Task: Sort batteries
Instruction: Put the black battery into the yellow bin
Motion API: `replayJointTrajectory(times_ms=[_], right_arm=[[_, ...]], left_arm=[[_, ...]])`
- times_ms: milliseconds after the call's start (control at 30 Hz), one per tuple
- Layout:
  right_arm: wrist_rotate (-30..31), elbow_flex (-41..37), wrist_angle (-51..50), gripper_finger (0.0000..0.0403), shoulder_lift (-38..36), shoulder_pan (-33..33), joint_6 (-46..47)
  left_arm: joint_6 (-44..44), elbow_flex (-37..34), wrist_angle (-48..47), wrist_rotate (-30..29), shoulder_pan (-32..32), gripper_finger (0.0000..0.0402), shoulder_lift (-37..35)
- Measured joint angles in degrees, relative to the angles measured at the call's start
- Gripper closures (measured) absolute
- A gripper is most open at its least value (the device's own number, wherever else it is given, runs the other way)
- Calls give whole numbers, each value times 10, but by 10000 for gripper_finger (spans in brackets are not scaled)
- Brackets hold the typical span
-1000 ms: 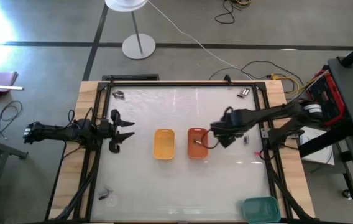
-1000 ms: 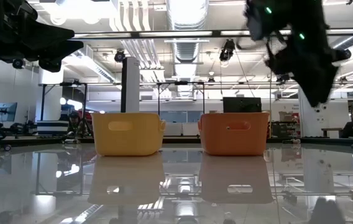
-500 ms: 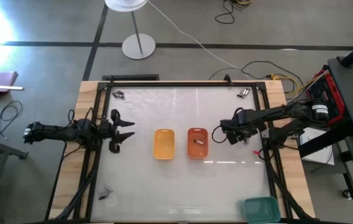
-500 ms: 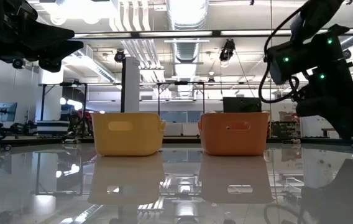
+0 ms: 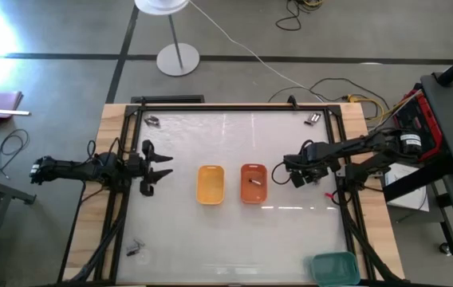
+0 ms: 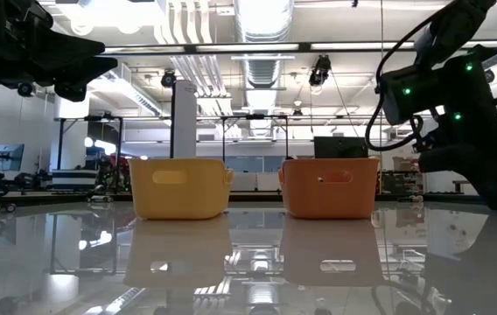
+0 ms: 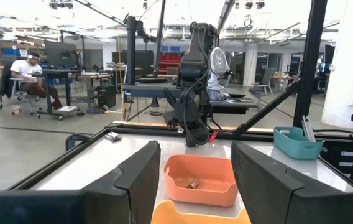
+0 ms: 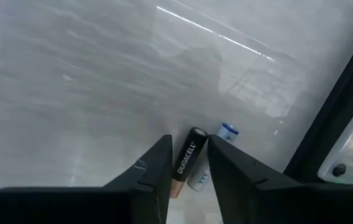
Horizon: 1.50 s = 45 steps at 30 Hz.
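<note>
Glossy white, the counter carries 2 small rectangular trays side by side at its middle: a yellow plastic tray and, just right of it, an orange plastic tray with 1 small battery lying inside. The right claw is low over the counter near the right edge, right of the orange tray. In the right wrist view its 2 dark fingers stand slightly apart, straddling a black and copper Duracell battery that lies flat on the counter; the jaws are not clamped on it. A silvery-white battery with a blue end lies touching that one, just outside one finger. The left claw hangs at the left side of the counter, well apart from the yellow tray, with its fingers spread wide and holding nothing. More small batteries lie in loose clusters at the far left corner, the far right corner and the near left corner. A teal plastic tray sits at the near right corner
</note>
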Motion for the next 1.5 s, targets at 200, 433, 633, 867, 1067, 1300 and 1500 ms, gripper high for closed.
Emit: replayJointTrajectory(times_ms=[200, 433, 633, 867, 1067, 1300, 1500], right_arm=[[-12, -1, 10, 321, 0, 0, 0], [-47, -2, 34, 342, 0, 3, -16], [-56, 0, 49, 356, 23, 7, -50], [-58, 0, 54, 363, 60, 8, -114], [-44, 21, 28, 385, 39, 20, -94], [-7, 123, -3, 385, 35, 80, -73], [75, 270, -7, 385, 75, 133, -70]], left_arm=[[0, 0, 0, 0, 0, 221, 0], [0, 0, 0, 0, 0, 221, 0], [0, 0, 0, 0, 0, 221, 0], [0, 0, 0, 0, 0, 221, 0], [0, 0, 0, 0, 0, 221, 0], [0, 0, 0, 0, 0, 221, 0], [0, 0, 0, 0, 0, 221, 0]])
